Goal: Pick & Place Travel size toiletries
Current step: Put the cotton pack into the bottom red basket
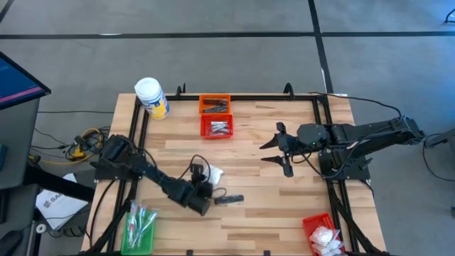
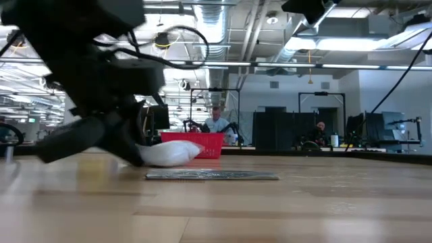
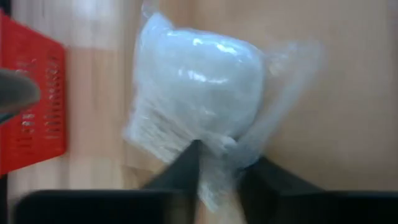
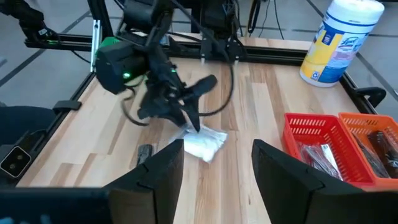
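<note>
Overhead, the left gripper (image 1: pixel 207 176) sits low at the middle of the table (image 1: pixel 284 206), its jaws pinching the edge of a white packet (image 1: pixel 213 173). A dark flat sachet (image 1: pixel 229 200) lies just beside it on the wood. The right gripper (image 1: pixel 274 151) hangs well apart to the right, jaws spread and holding nothing. 2 baskets, orange (image 1: pixel 214 104) and red (image 1: pixel 217 127), stand near the far edge, with a white jar (image 1: pixel 151 97) at the far left corner.

From table height, the white packet (image 2: pixel 169 153) rests on the wood with the sachet (image 2: pixel 211 175) lying flat in front.

At the left wrist, 2 fingers (image 3: pixel 180 167) clamp the packet's (image 3: pixel 193 93) clear wrapper.

From the right wrist, the packet (image 4: pixel 204 143) lies under the left gripper (image 4: pixel 189 118).
</note>
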Motion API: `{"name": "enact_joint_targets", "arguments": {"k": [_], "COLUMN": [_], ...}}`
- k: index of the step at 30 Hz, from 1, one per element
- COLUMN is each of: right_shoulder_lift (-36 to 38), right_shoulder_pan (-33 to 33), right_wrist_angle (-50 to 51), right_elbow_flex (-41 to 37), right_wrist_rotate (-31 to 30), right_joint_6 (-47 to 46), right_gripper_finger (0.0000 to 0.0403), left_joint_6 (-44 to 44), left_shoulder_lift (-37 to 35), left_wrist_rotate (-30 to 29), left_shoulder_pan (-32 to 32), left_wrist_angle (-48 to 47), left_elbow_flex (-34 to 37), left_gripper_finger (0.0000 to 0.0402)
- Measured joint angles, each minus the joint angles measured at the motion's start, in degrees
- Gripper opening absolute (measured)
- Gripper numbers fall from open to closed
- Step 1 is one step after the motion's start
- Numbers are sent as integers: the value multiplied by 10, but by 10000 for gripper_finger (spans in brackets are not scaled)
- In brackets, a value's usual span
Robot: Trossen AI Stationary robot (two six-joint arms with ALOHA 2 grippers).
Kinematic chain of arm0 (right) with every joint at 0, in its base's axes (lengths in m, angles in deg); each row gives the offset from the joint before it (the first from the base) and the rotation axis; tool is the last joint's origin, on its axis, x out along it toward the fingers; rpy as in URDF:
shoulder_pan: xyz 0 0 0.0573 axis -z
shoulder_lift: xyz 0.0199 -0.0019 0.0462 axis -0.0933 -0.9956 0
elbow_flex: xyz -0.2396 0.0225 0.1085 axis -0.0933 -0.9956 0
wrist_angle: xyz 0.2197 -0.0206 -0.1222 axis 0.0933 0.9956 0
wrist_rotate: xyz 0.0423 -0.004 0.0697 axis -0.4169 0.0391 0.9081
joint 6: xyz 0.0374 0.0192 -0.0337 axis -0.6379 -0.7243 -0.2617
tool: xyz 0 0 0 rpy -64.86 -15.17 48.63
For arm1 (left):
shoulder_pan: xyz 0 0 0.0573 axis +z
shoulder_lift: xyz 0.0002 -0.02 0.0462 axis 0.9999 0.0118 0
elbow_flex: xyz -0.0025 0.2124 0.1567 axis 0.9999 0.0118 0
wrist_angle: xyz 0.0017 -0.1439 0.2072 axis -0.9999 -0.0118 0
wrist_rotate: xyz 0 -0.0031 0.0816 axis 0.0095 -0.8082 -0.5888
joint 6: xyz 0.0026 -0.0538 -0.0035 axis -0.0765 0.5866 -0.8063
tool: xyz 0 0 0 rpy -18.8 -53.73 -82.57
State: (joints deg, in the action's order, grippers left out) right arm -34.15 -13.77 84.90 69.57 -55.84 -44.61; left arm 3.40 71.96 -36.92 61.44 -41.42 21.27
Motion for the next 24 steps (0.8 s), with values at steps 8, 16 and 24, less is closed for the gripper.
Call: {"name": "enact_joint_targets", "arguments": {"k": [8,16,24], "right_shoulder_lift": [0,-20,-84], "right_shoulder_pan": [0,-1,-1], "right_wrist_angle": [0,-34,-120], "right_elbow_flex": [0,0,0], "right_wrist_rotate": [0,0,0], "right_joint_6": [2,2,-9], "right_gripper_finger": [183,185,187], "left_joint_6": [19,106,215], "left_shoulder_lift": [-63,-249,-381], "left_wrist_rotate": [52,177,305], "left_shoulder_pan": [16,19,54], "left_wrist_angle": [-10,-5,-5], "left_elbow_flex": [0,0,0], "left_gripper_finger": [5,1,1]}}
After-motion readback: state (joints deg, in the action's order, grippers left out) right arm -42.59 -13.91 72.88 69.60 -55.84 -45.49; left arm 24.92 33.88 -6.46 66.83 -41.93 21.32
